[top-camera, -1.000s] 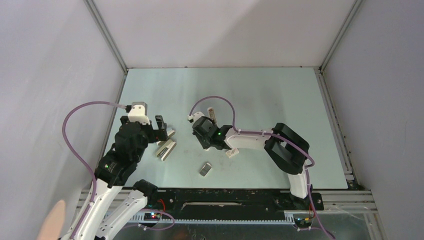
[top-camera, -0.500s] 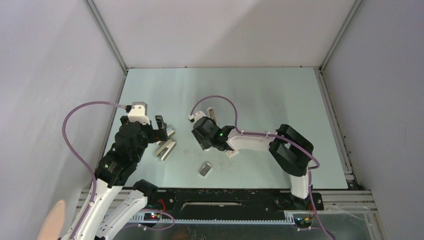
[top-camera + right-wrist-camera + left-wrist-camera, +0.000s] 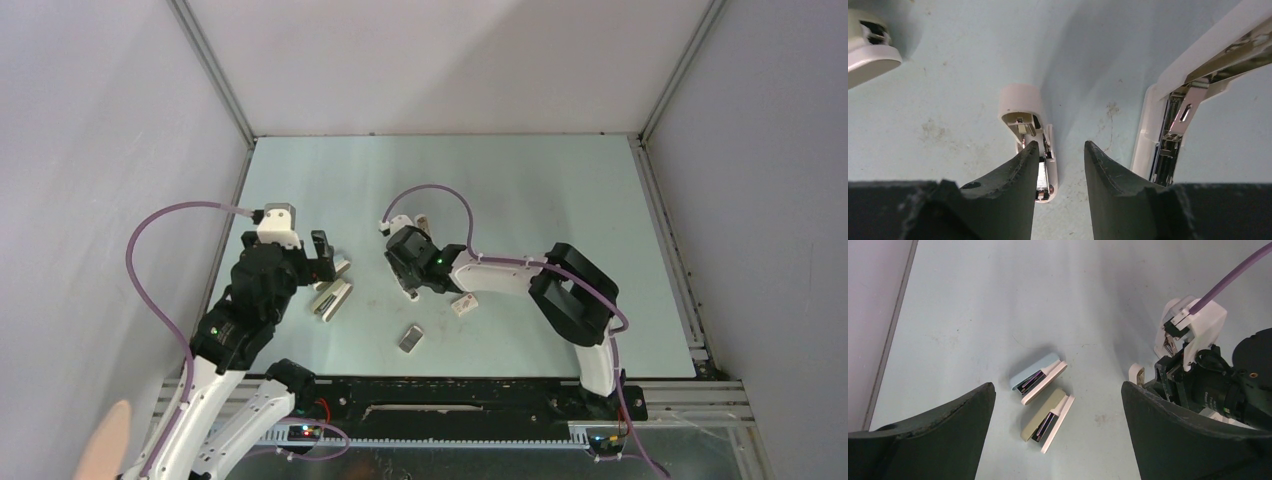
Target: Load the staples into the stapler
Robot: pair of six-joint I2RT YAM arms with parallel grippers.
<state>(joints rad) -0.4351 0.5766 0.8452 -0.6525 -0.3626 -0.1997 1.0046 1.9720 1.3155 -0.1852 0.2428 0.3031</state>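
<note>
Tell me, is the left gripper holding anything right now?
No, the left gripper is wide open above the table, gripping nothing.

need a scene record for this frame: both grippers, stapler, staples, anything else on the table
left gripper: open wide, empty, above pale blue-and-white stapler and beige-and-white stapler
right gripper: open, empty, low over table, small open white stapler at one fingertip
stapler: slim white plastic stapler, hinged open, metal channel exposed, beside right gripper, untouched
staples: small flat grey metal block, on table, apart from both grippers
other: little white box with reddish mark
</note>
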